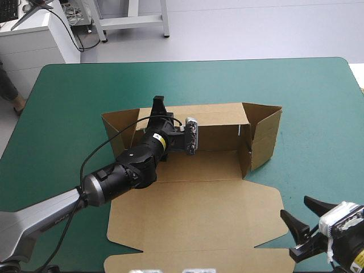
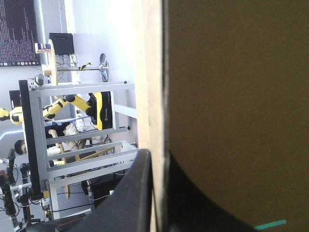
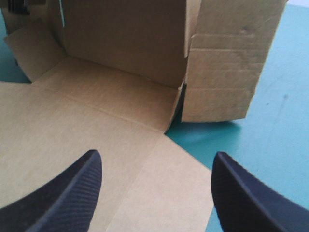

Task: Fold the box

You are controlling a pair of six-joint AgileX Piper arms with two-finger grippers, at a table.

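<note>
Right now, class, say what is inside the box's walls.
Inside the box: the left gripper, shut on its back wall, and bare floor; floor under that arm is hidden.

One box (image 1: 193,210), two end effectors (image 1: 158,105) (image 1: 291,230), one teal-green table (image 1: 68,102)

The box (image 1: 193,222) is shown in plain brown throughout, unprinted, with faint ribbed lines seen across its raised wall toward the table's right edge. The table (image 1: 307,91) is covered in uniform teal-green. No pattern is shown on the black fingers of the right gripper (image 3: 157,155); the left gripper (image 2: 157,164) is plain black. A small yellow label (image 1: 161,139) is carried on the black left arm (image 1: 131,165).
</note>
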